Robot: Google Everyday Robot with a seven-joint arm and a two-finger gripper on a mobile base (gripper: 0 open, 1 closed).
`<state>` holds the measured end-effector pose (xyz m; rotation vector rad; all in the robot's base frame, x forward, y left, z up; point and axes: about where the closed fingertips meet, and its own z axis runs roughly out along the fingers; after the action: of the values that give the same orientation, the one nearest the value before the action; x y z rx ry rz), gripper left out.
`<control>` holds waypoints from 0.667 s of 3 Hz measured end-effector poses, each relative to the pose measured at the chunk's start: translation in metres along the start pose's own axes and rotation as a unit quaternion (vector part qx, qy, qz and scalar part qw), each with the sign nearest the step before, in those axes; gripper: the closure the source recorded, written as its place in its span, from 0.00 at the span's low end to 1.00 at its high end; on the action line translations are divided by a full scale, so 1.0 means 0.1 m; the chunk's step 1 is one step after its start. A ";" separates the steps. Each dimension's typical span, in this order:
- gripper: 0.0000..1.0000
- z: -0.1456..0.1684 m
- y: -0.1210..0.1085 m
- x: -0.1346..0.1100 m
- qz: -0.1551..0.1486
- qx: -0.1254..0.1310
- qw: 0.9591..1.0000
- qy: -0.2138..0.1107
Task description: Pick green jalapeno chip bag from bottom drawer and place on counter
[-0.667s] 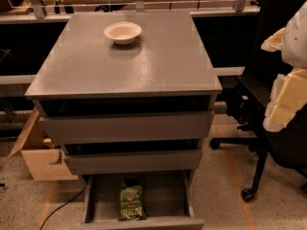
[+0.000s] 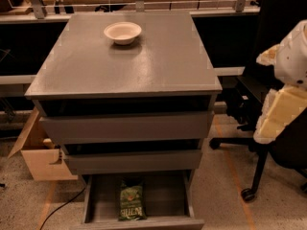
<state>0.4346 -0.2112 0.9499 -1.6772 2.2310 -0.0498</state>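
Observation:
The green jalapeno chip bag lies flat in the pulled-out bottom drawer, left of its middle. The drawer is the lowest of three grey drawers under the grey counter. My gripper, white and cream, hangs at the right edge of the view. It is beside the cabinet and higher than the counter top, well above and to the right of the bag, and touches nothing.
A white bowl sits at the back of the counter. A black office chair stands right of the cabinet, behind the gripper. An open cardboard box and a cable lie on the floor at the left.

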 end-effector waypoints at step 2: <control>0.00 1.30 0.45 0.00 0.047 -0.043 0.995 -0.076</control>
<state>0.4317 -0.1744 0.8174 -1.5603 2.2220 0.1937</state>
